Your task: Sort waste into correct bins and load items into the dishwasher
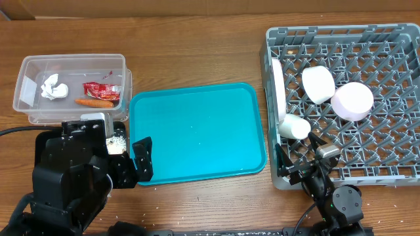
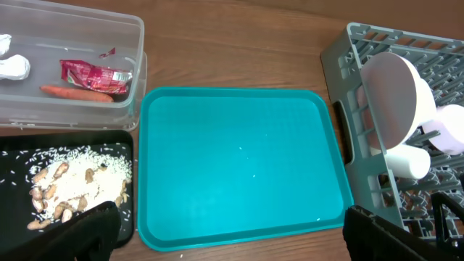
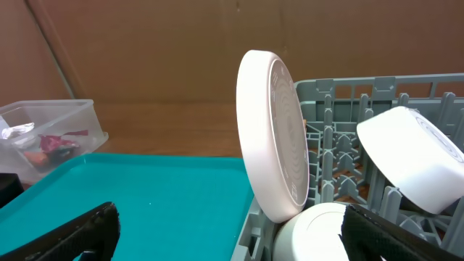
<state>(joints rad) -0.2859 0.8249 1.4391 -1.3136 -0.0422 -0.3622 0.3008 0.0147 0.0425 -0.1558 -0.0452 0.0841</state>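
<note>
Brown wood is seen all around, for a wooden table [image 1: 197,52] lies under everything. A grey dish rack [image 1: 400,174] is set on it, just to the right of a blue-green tray [image 1: 197,134]. A white plate [image 1: 278,85] is stood on its edge in the rack, along the side nearest the tray. A white cup [image 1: 295,126] is laid on its side by the near end of the plate. It cannot be told if the two are touching. A white bowl [image 1: 318,84] and a pale pink bowl [image 1: 352,101] are tipped side by side in the rack, further from the tray.

A clear bin [image 1: 72,58] is placed at the far left corner of the tray. A ball of white paper [image 1: 54,87], a red wrapper [image 1: 102,90] and a carrot [image 1: 94,102] are kept inside it. A black bin [image 2: 14,163] is put just left of the tray, on the near side of the clear bin. Rice and nuts [image 2: 72,185] are piled in it.

The left gripper [image 2: 230,221] is held over the left edge of the tray. Its fingers are spread wide and nothing is pinched. The right gripper [image 3: 228,221] is held over the rack, by the white cup. Its fingers are also spread wide, and nothing is gripped.
</note>
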